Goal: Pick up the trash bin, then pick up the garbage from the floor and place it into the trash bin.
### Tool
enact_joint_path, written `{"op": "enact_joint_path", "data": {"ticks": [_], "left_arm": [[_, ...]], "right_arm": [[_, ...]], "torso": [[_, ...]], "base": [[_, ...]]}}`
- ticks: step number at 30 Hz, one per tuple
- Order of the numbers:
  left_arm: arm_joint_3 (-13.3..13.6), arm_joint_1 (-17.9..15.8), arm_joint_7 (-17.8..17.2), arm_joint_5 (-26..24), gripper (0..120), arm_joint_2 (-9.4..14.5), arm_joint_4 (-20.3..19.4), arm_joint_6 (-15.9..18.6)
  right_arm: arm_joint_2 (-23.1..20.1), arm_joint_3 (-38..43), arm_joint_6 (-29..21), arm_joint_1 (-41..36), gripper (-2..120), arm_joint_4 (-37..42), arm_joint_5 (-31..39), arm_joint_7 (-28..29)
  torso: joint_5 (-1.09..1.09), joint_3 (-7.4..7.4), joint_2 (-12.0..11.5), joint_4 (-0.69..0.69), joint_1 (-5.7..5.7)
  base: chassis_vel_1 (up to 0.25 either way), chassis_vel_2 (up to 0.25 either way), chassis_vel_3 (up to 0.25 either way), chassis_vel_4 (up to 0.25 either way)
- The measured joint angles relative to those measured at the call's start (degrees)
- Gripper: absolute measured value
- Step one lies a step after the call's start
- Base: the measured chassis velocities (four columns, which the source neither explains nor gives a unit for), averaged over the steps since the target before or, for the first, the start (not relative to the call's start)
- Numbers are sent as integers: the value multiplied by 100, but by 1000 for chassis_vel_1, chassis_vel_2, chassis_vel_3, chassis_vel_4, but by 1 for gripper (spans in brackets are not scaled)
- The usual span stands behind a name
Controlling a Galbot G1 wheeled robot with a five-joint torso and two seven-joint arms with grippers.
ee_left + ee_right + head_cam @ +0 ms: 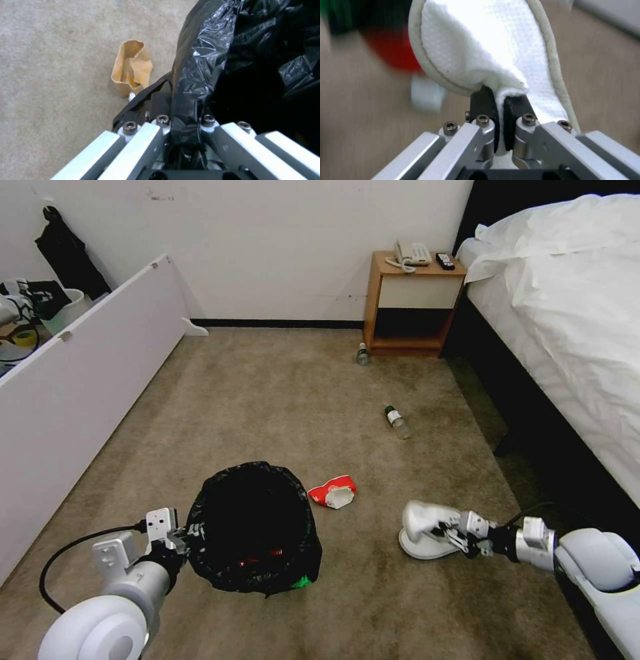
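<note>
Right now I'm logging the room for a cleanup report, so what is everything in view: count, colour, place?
trash bin: one, black-bagged, held at its rim above the carpet
slippers: two, white; one gripped at right, one on the carpet beneath it
wrapper: one, red-white, carpet right of the bin
bottles: two, clear; one mid-carpet, one by the nightstand
paper bag: one, brown, carpet beside the bin
nightstand: one, wooden, by the back wall
telephone: one, pale, on the nightstand
bed: one, white sheets, right
left pincer: shut on the bin's bag rim
right pincer: shut on one slipper

bed (567, 307), nightstand (410, 307), telephone (410, 253), remote (445, 261)
</note>
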Motion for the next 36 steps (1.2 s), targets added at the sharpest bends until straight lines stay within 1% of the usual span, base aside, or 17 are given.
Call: {"op": "enact_joint_path", "data": {"ticks": [2,3,6,7,9,10,12,13,15,17,18,19,20,24,26,30,36], "left_arm": [[100,23,21,44,1,12,5,0],[100,23,21,44,1,12,5,0],[258,56,64,72,1,43,11,0],[258,56,64,72,1,43,11,0],[417,70,109,105,1,77,16,0],[417,70,109,105,1,77,16,0],[597,50,123,218,1,72,38,0],[597,50,123,218,1,72,38,0],[726,34,139,249,1,46,43,0],[768,34,157,257,1,45,48,0],[876,32,210,299,1,44,81,0],[876,32,210,299,1,44,81,0],[956,17,246,342,1,31,114,0],[1067,-22,287,385,1,-1,141,0],[1173,-69,338,446,1,-23,169,0],[1234,-94,409,447,1,-31,183,0],[1295,-125,460,434,1,-64,183,0]], "right_arm": [[38,-51,-77,183,2,284,623,60],[38,-51,-77,183,2,284,623,60],[112,-133,-198,387,2,604,1102,134],[112,-133,-198,387,2,604,1102,134],[177,-228,-331,508,2,815,1414,225],[177,-228,-331,508,2,815,1414,225],[238,-370,-477,636,2,1027,1730,324],[238,-370,-477,636,2,1027,1730,324],[265,-520,-547,744,2,1186,1944,406],[279,-573,-566,779,2,1231,2030,446],[334,-737,-599,883,2,1322,2267,549],[334,-737,-599,883,2,1322,2267,549],[408,-940,-620,993,2,1384,2460,623],[518,-1217,-634,1158,2,1413,2597,665],[706,-1657,-646,1420,2,1369,2647,668],[889,-2051,-651,1631,2,1251,2662,645],[1023,-2381,-652,1740,2,1180,2660,590]], "torso": [[-1,0,0,1,0],[-1,0,0,1,0],[0,0,1,1,0],[0,0,1,1,0],[1,0,1,0,0],[1,0,1,0,0],[0,0,1,0,0],[0,0,1,0,0],[0,0,1,-1,0],[1,0,1,-1,0],[0,0,1,-1,0],[0,0,1,-1,0],[0,0,1,0,0],[0,0,1,0,0],[0,0,1,0,0],[0,0,1,1,0],[0,0,1,1,0]], "base": [[0,0,0,0],[0,0,0,0],[0,0,0,0],[0,0,0,0],[0,0,0,0],[0,0,0,0],[0,0,0,0],[0,0,0,0],[0,0,0,0],[0,0,0,0],[0,0,0,0],[0,0,0,0],[0,0,0,0],[0,0,0,0],[0,0,0,0],[0,0,0,0],[0,0,0,0]]}}
